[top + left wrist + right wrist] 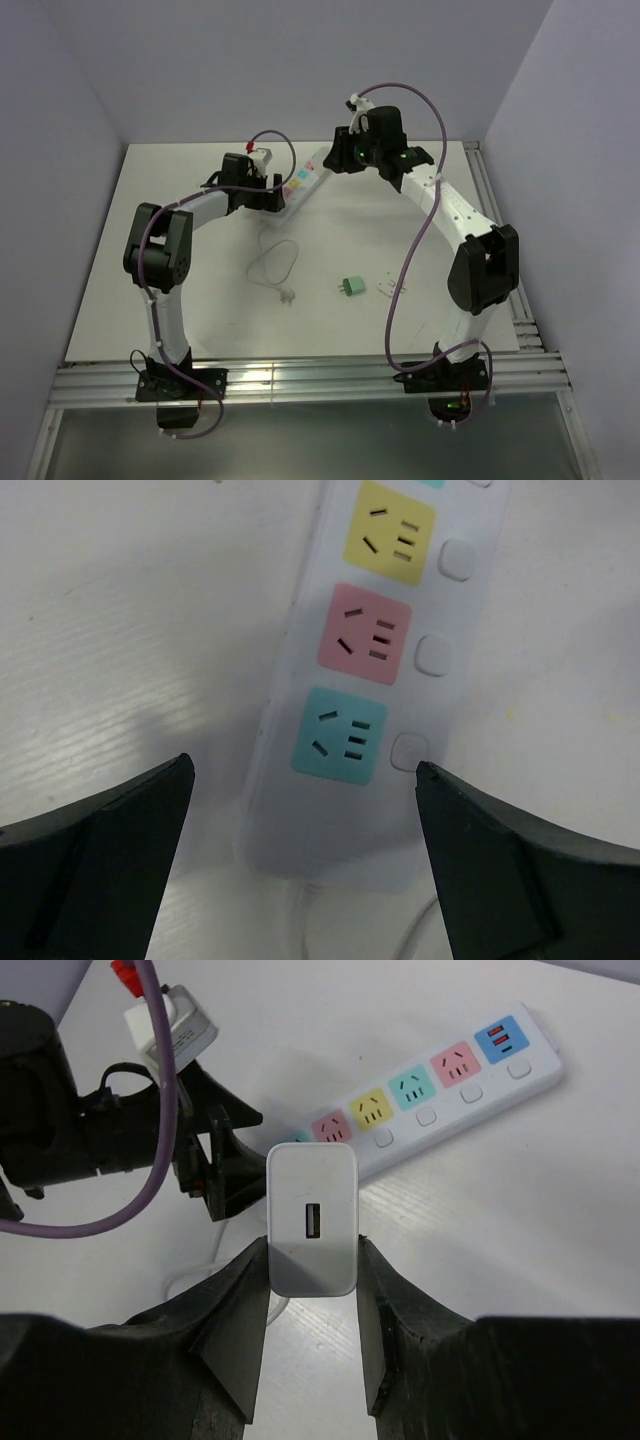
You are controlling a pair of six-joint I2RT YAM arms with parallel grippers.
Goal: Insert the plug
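Now | right gripper [311, 1248] clamps white plug [312, 1210] | left gripper [305, 768] spread wide, seemingly just above power strip [385, 630]

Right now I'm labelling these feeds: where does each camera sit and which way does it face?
Top external: above and behind the bases, facing down at the table; left arm and right arm show.
Left wrist: on that wrist, straight down at the power strip; open left gripper at the bottom corners.
Right wrist: on that wrist, angled down across the table; right gripper clamping a white charger.
Shared: both wrist views show the power strip's pink socket and yellow socket.
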